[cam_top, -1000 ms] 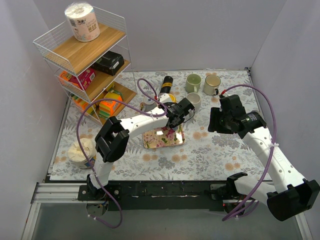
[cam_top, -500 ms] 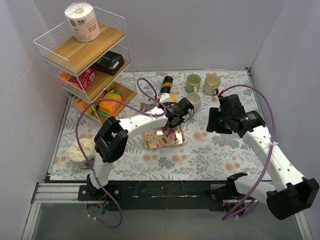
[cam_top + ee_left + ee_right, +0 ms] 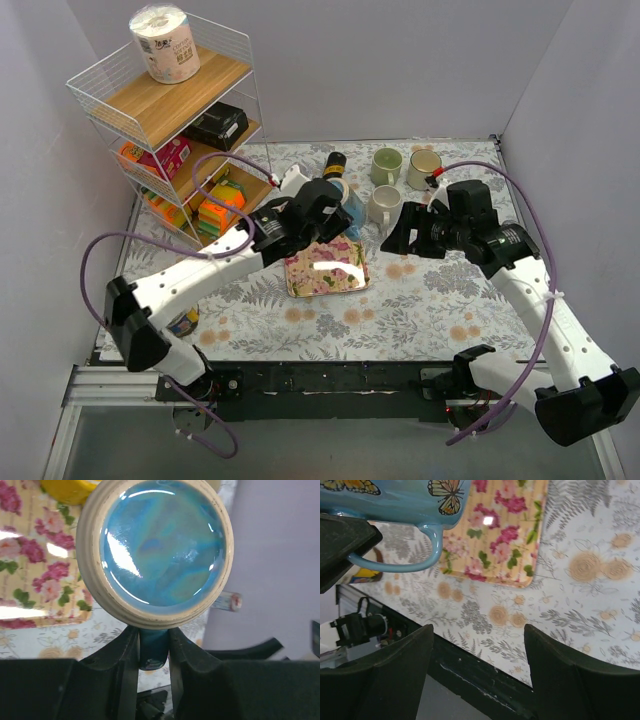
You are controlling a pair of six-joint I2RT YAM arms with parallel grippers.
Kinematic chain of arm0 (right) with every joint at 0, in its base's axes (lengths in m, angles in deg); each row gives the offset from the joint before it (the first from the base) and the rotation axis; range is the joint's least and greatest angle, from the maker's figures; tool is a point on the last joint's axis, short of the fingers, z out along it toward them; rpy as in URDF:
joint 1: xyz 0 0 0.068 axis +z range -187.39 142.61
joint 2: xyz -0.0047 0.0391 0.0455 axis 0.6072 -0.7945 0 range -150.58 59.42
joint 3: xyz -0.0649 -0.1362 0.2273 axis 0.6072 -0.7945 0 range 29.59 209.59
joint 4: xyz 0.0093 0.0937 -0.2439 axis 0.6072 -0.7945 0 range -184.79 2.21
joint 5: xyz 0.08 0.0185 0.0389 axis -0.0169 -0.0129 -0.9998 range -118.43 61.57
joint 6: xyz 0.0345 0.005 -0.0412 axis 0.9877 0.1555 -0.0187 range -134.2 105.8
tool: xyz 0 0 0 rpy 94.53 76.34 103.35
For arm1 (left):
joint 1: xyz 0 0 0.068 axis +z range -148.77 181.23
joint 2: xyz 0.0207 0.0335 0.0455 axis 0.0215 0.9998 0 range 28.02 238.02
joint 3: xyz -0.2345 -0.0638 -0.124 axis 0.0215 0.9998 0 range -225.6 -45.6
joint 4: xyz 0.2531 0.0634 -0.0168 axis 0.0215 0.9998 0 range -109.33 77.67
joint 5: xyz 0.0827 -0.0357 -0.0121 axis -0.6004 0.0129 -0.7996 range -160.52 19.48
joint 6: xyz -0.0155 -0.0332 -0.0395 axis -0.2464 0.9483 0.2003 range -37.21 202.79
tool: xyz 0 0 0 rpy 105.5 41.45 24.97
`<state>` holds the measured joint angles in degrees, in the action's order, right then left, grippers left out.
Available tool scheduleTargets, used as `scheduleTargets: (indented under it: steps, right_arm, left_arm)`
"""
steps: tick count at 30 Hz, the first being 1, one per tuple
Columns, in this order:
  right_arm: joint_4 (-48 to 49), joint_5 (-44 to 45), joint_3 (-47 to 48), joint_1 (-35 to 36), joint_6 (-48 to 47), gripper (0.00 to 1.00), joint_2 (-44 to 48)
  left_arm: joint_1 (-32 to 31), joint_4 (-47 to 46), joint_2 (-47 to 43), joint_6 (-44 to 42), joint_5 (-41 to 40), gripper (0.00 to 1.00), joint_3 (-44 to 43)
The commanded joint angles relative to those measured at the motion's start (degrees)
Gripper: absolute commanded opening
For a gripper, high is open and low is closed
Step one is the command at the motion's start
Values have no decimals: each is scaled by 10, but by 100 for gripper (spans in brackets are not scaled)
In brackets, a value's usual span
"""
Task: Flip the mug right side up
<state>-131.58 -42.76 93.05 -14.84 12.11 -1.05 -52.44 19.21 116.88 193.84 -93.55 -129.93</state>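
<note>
Has a floral tray (image 3: pixel 325 268) lying flat on the patterned cloth (image 3: pixel 440 300) closest to the arm bases, with glare across its middle. Holds the blue mug (image 3: pixel 351 206) in the air just past the tray's far edge, toward its right corner. Grips it with the left gripper (image 3: pixel 338 214) by the handle (image 3: pixel 152 647), both fingers (image 3: pixel 129 665) pressed tight against the sides of the blue loop with no gap. Turns the mug's glazed base, ringed in cream, straight at the left wrist camera, with the tray behind it to the left. Shows butterflies on the mug's side in the right wrist view, the handle loop hanging below the body and the tray beyond. Hides the mouth in every view. Holds the right gripper (image 3: pixel 397 233) off the tray's far right corner, near the mug yet apart from it, fingers (image 3: pixel 390 675) spread wide, with nothing between them and nothing touched. Has a white mug (image 3: pixel 383 203) upright beyond the tray's far right corner, just beside the blue one and between the two grippers. Has a green mug (image 3: pixel 387 165) and a cream mug (image 3: pixel 424 168) farther back from the tray, side by side with mouths up, and a dark bottle (image 3: pixel 333 163) to their left. Has a wire rack (image 3: pixel 170 110) far beyond the tray's left side, with a paper roll (image 3: pixel 165 43) on top
</note>
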Motion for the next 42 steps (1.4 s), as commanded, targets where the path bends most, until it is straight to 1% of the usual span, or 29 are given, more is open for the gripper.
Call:
scheduleTargets:
  steps: [1,4,5,8,9,10,11,12,13,16,17,22,25,31,32,34,35,37,42]
  right_arm:
    - [99,-104,38,-1,59,81,31]
    - [167,-153,39,-2,101,83,40]
    - [209,-177,35,-2,131,84,44]
    - [292,-219,16,-2,189,87,58]
    - [363,-228,-8,-2,233,87,63]
    - [399,-236,-20,-2,256,88,68]
    - [455,-246,-30,-3,282,88,71]
    - [471,-250,-39,-2,310,88,70]
    - [478,-253,-40,-2,318,88,68]
    - [468,-258,-26,-2,316,88,56]
    - [466,-254,-25,-3,316,88,55]
    - [479,-240,-18,-2,332,88,51]
    - [492,-213,-21,-2,335,88,54]
    - [599,-201,-50,-3,386,85,50]
    - [636,-202,-61,-2,406,84,50]
    - [672,-205,-69,-3,427,82,44]
    - [698,-206,-71,-2,433,78,41]
    - [710,-212,-66,-2,448,75,28]
    - [781,-203,-74,-2,481,67,21]
  left_arm:
    - [6,-109,-108,-2,0,0,10]
    - [7,-149,-140,-10,10,0,28]
    - [7,-181,-158,-14,14,0,36]
    - [8,-245,-194,-34,41,0,72]
    - [9,-283,-201,-36,47,0,88]
    - [10,-304,-208,-51,60,0,94]
    - [10,-332,-216,-60,66,0,95]
    - [10,-340,-218,-68,71,0,89]
    - [10,-344,-219,-75,76,0,85]
    - [10,-362,-224,-95,81,0,73]
    - [10,-380,-227,-104,89,0,73]
    - [10,-417,-234,-106,110,0,70]
    - [10,-442,-238,-101,127,0,76]
    - [10,-477,-240,-87,164,0,81]
    - [10,-494,-242,-87,170,0,84]
    - [10,-505,-243,-86,182,0,92]
    - [10,-518,-244,-89,185,0,96]
    - [10,-524,-248,-90,190,0,107]
    - [10,-550,-250,-96,210,0,125]
